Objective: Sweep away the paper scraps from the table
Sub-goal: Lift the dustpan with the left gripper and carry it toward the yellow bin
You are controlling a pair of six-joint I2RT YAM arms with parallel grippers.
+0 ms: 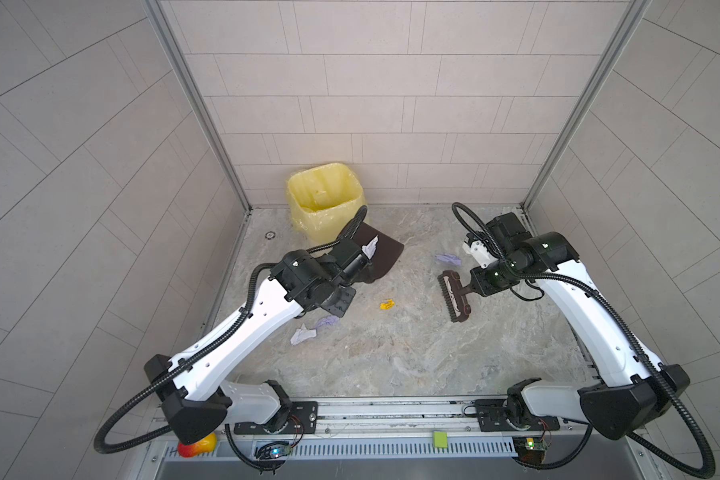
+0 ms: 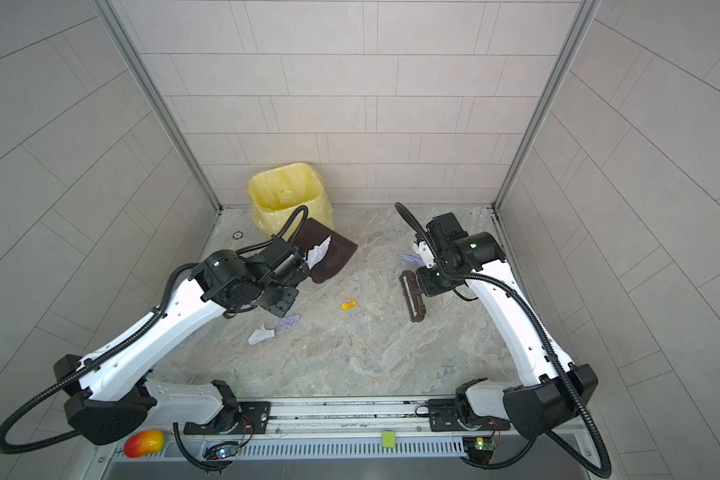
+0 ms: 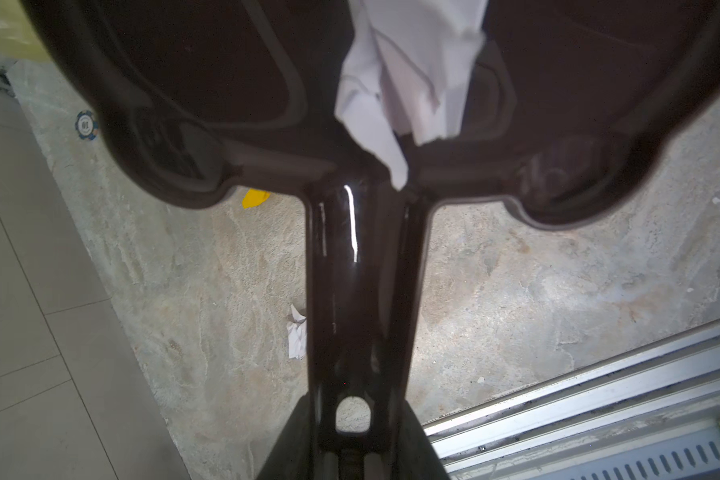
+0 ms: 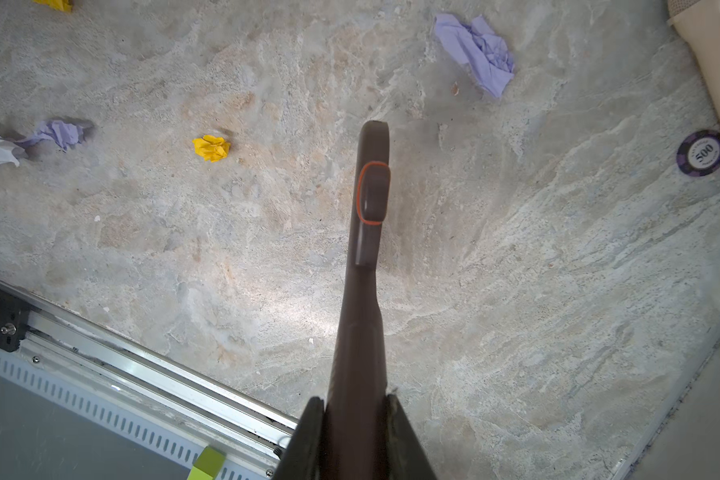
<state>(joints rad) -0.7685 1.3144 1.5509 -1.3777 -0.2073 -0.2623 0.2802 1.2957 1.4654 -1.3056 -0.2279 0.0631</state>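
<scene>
With the left claw (image 3: 352, 436), clamping the one brown dustpan (image 1: 385, 253) by its handle (image 3: 358, 270) and carrying one white scrap (image 1: 370, 246) in the pan just ahead, close by the one yellow-lined bin (image 1: 323, 195). With the right claw (image 4: 354, 419), squeezing shut on the one brown brush (image 1: 454, 301). Leaving five more paper scraps (image 2: 348, 304) lying on the table (image 1: 412, 353): one lilac scrap (image 1: 448, 259) just beyond the right claw, one yellow scrap (image 1: 386, 304) between the two claws, a second yellow scrap under the left arm, a second lilac scrap (image 1: 327, 322) right beside a second white scrap (image 1: 302, 334) behind the left claw. Catching one purple poker chip (image 4: 702, 157) and one blue poker chip (image 3: 86, 124), two in all.
</scene>
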